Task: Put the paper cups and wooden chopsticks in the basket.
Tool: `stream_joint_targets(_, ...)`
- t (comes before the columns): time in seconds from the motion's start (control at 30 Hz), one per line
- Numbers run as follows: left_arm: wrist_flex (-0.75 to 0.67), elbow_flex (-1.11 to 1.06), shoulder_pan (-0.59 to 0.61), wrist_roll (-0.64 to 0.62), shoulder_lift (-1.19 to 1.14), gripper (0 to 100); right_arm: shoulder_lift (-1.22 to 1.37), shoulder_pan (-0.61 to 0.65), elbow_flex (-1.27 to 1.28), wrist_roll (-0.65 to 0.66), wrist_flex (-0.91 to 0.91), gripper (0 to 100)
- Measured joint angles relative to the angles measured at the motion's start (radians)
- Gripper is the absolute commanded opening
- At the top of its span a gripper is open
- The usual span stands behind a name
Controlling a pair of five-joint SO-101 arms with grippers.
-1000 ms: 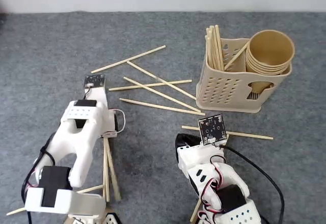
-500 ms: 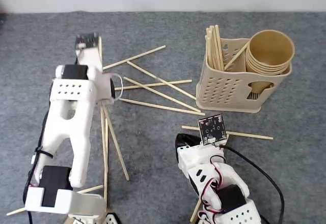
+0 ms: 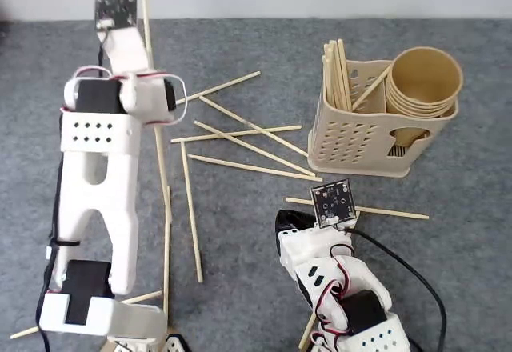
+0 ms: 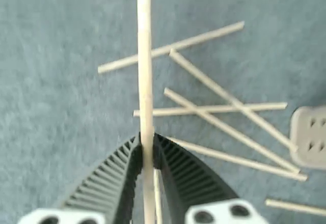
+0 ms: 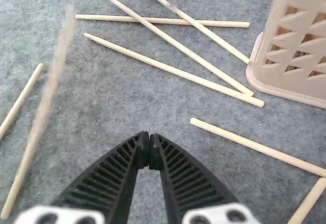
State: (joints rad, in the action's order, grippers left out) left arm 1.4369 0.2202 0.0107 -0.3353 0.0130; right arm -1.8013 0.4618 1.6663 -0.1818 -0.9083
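My left gripper [image 4: 146, 138] is shut on one wooden chopstick [image 4: 144, 56], which sticks out well past the fingertips. In the high view the left arm stretches to the far left, with its gripper [image 3: 144, 44] and the held chopstick [image 3: 152, 112] raised over the mat. The beige perforated basket [image 3: 352, 140] at the far right holds stacked paper cups [image 3: 424, 76] and several upright chopsticks [image 3: 336, 72]. Several loose chopsticks [image 3: 240, 132] lie crossed between arm and basket. My right gripper [image 5: 148, 135] is shut on nothing, low over the mat near the basket's corner [image 5: 300, 46].
Grey carpet-like mat [image 3: 448, 272] covers the table. One chopstick [image 3: 384, 210] lies to the right of the right gripper [image 3: 290, 220], and two more [image 3: 190, 208] lie beside the left arm. A pale wall runs along the table's far edge.
The left arm has stretched toward the far edge and risen, carrying the chopstick. Loose chopsticks beside it have shifted and spread. The right arm has kept still.
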Motion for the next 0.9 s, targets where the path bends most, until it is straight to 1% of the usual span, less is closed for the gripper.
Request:
stream_joint_targets(0.23, 0.000, 0.226, -0.020, -0.003, 0.000, 1, 0.000, 0.000, 0.000, 0.000, 0.000, 0.9)
stream_joint_targets(0.37, 0.002, 0.336, -0.078, -0.055, -0.003, 1, 0.000, 0.000, 0.000, 0.000, 0.000, 0.9)
stream_joint_targets(0.5, -0.020, 0.410, -0.164, -0.086, -0.005, 1, 0.000, 0.000, 0.000, 0.000, 0.000, 0.9)
stream_joint_targets(0.67, -0.163, 0.436, -0.264, -0.129, -0.006, 1, 0.000, 0.000, 0.000, 0.000, 0.000, 0.9)
stream_joint_targets(0.9, -0.371, 0.436, -0.399, -0.138, -0.006, 1, 0.000, 0.000, 0.000, 0.000, 0.000, 0.9)
